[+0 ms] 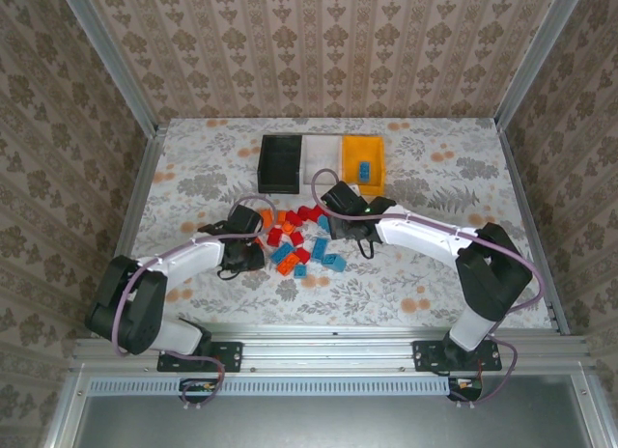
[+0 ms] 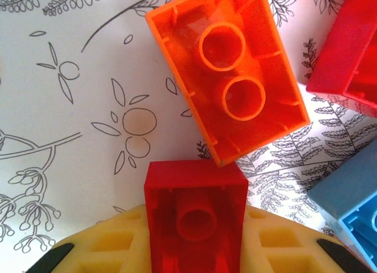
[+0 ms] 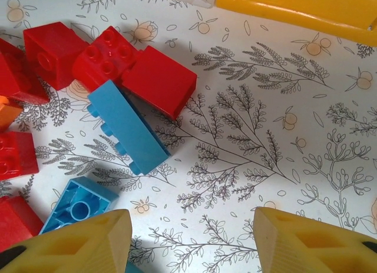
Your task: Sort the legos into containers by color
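Spread right pincer (image 3: pixel 193 219), red, blue legos (image 3: pixel 126 129), probably yellow bin (image 3: pixel 306 9)

I see three containers (image 1: pixel 322 154) side by side at the far end, legos (image 1: pixel 298 239) scattered nearer me, some inside the rightmost container (image 1: pixel 351 158).

A robot test booth: wallpapered panels (image 1: pixel 319 42) in aluminium framing (image 1: pixel 108 57) around a floral-print table (image 1: pixel 435 294).

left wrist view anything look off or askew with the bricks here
Nothing looks damaged or spilled. The orange brick lies upside down and skewed, hollow underside up. Its near corner appears to sit against the red brick, which the left fingers clamp, also hollow side up. Lifting the red one might nudge it.
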Tool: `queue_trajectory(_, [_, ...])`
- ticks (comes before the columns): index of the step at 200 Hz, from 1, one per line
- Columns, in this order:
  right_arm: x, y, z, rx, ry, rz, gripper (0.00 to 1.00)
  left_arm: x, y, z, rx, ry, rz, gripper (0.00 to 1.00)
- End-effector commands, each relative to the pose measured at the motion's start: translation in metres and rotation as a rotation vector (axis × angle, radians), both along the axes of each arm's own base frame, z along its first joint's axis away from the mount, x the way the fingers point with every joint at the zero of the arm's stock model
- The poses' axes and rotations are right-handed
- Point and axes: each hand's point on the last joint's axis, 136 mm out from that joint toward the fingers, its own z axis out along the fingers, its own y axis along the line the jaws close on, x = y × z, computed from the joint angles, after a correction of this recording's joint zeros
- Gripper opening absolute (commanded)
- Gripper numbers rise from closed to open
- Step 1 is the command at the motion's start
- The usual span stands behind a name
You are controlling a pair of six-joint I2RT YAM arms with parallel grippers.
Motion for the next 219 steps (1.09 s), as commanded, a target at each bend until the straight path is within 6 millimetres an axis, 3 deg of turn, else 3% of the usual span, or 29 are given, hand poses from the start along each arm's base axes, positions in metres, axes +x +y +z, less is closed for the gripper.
queue_trajectory(1, [0.002,-0.004,0.014,0.013,-0.041,0.000,0.58,-0.001,-0.007,0.030,-0.028,-0.051,-0.022,0.16])
queue_trajectory(25, [0.006,-0.007,0.015,0.024,-0.059,-0.017,0.58,0.001,-0.018,0.062,-0.079,-0.123,-0.039,0.17])
queue_trajectory(48, [0.009,-0.006,0.015,0.043,-0.067,-0.030,0.58,0.016,-0.024,0.097,-0.080,-0.189,-0.068,0.17])
queue_trajectory(87, [0.003,-0.015,0.016,0.054,-0.076,-0.046,0.58,0.062,-0.040,0.146,-0.065,-0.283,-0.108,0.18])
queue_trajectory(117, [-0.004,-0.029,0.014,0.056,-0.076,-0.070,0.58,0.102,-0.058,0.171,-0.106,-0.326,-0.128,0.18])
queue_trajectory(166, [-0.009,-0.055,0.014,0.074,-0.083,-0.123,0.58,0.157,-0.100,0.190,-0.210,-0.346,-0.206,0.18])
queue_trajectory(213, [-0.009,-0.066,0.016,0.109,-0.081,-0.158,0.58,0.202,-0.119,0.180,-0.234,-0.331,-0.228,0.17])
queue_trajectory(219, [-0.010,-0.067,0.015,0.114,-0.082,-0.162,0.58,0.212,-0.110,0.178,-0.239,-0.327,-0.206,0.17])
